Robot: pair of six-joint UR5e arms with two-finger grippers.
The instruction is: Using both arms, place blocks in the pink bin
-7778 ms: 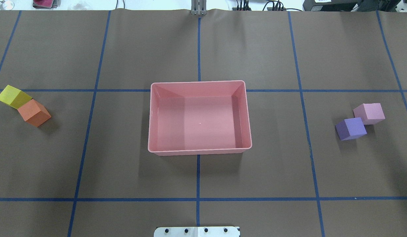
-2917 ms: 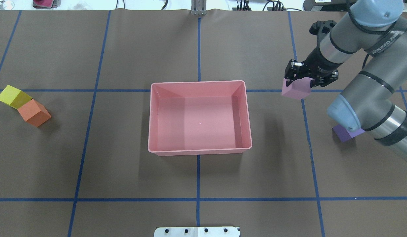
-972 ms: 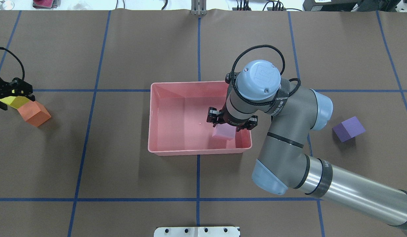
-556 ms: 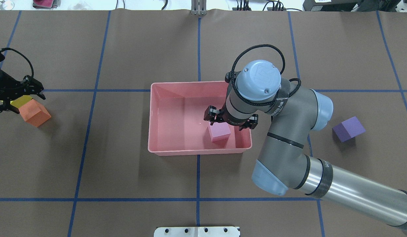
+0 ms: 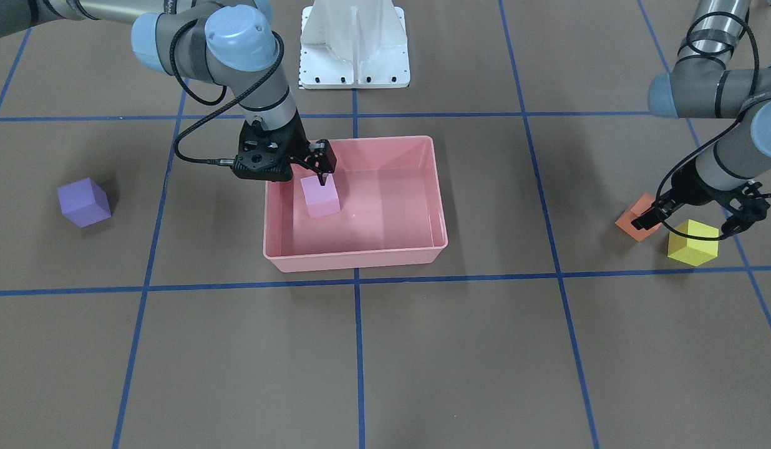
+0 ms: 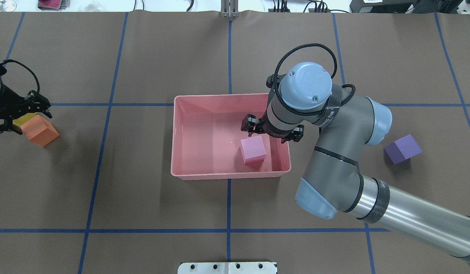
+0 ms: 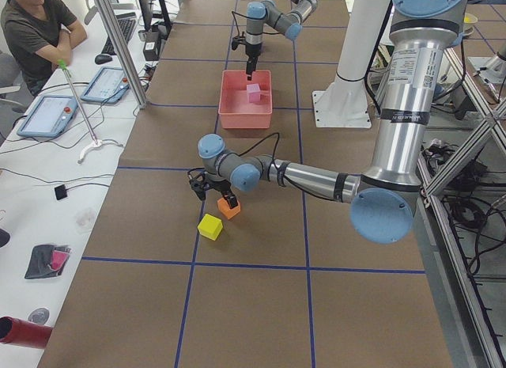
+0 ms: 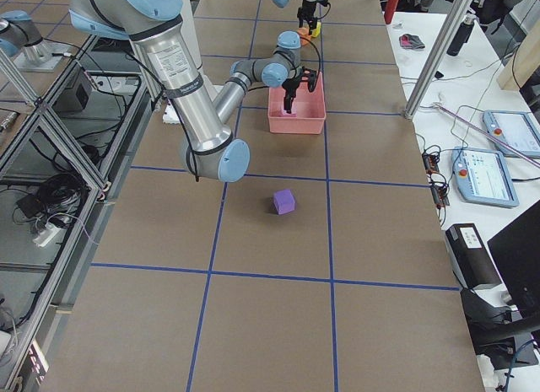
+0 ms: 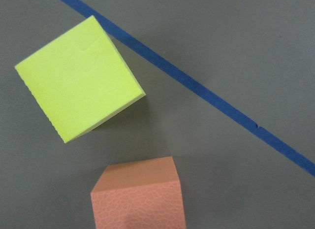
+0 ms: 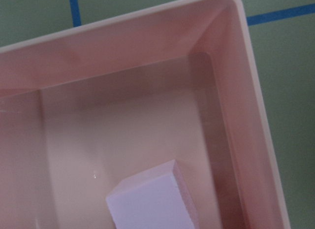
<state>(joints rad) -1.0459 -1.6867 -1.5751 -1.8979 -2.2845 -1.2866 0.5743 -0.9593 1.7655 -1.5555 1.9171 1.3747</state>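
The light pink block lies on the floor of the pink bin, near its right wall; it also shows in the right wrist view. My right gripper hangs open just above it, touching nothing. The purple block sits on the table to the right of the bin. My left gripper is open and empty above the yellow block and the orange block, which lie side by side at the far left. The left wrist view shows the yellow block and the orange block below it.
Brown paper with blue tape lines covers the table. A white pedestal base stands at the robot's side. My right arm's elbow reaches over the table in front of the bin's right corner.
My right gripper brought the light pink block into the bin, let it go, and has now drawn back a little from it. My left gripper came in over the yellow and orange blocks.
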